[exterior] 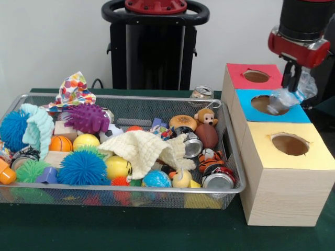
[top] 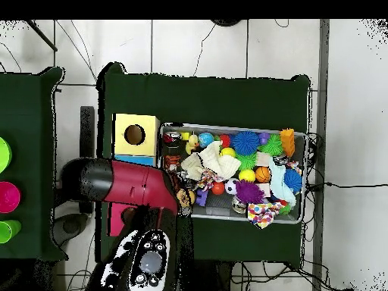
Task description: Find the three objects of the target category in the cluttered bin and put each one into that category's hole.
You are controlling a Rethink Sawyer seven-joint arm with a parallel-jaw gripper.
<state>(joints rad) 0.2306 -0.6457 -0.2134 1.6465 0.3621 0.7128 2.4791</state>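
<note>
My gripper [exterior: 292, 86] hangs at the right of the front view, shut on a crumpled clear plastic bottle [exterior: 285, 99]. The bottle's lower end dips toward the round hole in the blue box [exterior: 293, 115], the middle one of a row. A red box [exterior: 238, 76] stands behind it and a yellow box [exterior: 293, 157] in front, each with its own hole. In the overhead view the red arm [top: 129, 186] hides the gripper, the bottle and most of two boxes; only the yellow box [top: 121, 125] shows in full.
The wire bin [exterior: 230, 151] left of the boxes holds spiky balls, a cream cloth [exterior: 141, 149], a toy monkey [exterior: 205, 117], small balls and crushed cans [exterior: 218, 179]. Another can [exterior: 202, 93] sits behind the bin. Coloured cups [top: 6, 197] stand on a separate table.
</note>
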